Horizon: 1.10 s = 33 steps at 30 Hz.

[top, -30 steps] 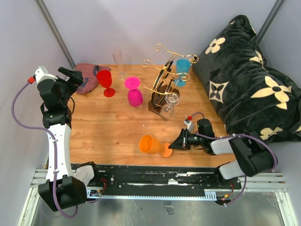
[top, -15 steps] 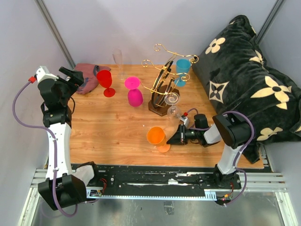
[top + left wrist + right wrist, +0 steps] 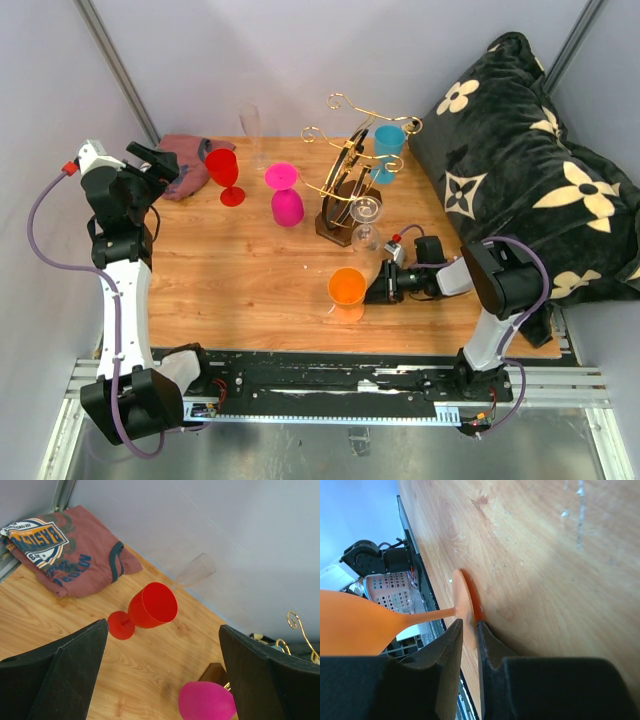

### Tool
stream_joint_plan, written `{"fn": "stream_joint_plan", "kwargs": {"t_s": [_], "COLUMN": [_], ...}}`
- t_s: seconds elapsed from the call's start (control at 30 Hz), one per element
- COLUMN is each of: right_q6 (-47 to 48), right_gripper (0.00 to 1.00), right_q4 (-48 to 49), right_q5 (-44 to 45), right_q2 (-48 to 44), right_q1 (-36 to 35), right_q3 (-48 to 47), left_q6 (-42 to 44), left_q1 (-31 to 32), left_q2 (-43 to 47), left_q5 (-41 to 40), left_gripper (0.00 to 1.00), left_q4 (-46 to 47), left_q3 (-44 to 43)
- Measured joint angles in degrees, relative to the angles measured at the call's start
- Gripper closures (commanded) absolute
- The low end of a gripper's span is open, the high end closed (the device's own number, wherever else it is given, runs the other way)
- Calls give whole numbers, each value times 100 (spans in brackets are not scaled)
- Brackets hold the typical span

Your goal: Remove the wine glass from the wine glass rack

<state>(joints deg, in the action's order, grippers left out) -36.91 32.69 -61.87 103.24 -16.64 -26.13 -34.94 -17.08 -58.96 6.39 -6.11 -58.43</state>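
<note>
An orange wine glass (image 3: 347, 287) stands upright on the wooden table (image 3: 230, 280), in front of the wine glass rack (image 3: 343, 195). The rack has a dark wooden base and gold wire arms. My right gripper (image 3: 373, 291) lies low on the table, opening around the rim of the glass's foot (image 3: 463, 605). In the right wrist view the right gripper (image 3: 470, 630) has that thin foot between its narrow jaws. A blue glass (image 3: 388, 150) and one clear glass (image 3: 367, 212) hang on the rack. My left gripper (image 3: 152, 160) is open at the far left, holding nothing.
A red glass (image 3: 150, 607), an upside-down pink glass (image 3: 286, 200) and a clear flute (image 3: 250, 125) stand at the back left. A folded reddish shirt (image 3: 65, 550) lies in the back left corner. A black flowered pillow (image 3: 530, 190) fills the right side.
My right gripper has swung the orange glass from lying tilted to upright and shifted it right, toward the rack. The left arm has stayed still.
</note>
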Motion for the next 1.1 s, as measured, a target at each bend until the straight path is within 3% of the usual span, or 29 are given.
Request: {"fn": "stream_joint_plan", "kwargs": {"t_s": [0.43, 0.7, 0.8, 0.93, 1.0, 1.1], "right_q6": [87, 415, 645, 883, 1056, 1298], "right_gripper": [68, 64, 64, 63, 62, 62], "right_q4": [-380, -1650, -2529, -3934, -4535, -5101], "right_q5": [472, 1965, 2909, 3943, 4341, 4719], "right_q2": [-483, -1862, -2739, -4120, -4660, -5080], "right_q1": [133, 229, 234, 227, 227, 227], "right_q3": [68, 149, 166, 2, -339, -892], "left_q6": [2, 26, 81, 275, 372, 452], "left_q1": [2, 44, 140, 575, 778, 1025], "left_q2": [-2, -2, -2, -155, -435, -682], "left_q5": [4, -9, -22, -26, 175, 505], "left_gripper": [2, 2, 8, 33, 37, 34], "left_q4": [0, -2, -2, -264, -535, -658], "left_q3": [0, 0, 0, -201, -553, -710]}}
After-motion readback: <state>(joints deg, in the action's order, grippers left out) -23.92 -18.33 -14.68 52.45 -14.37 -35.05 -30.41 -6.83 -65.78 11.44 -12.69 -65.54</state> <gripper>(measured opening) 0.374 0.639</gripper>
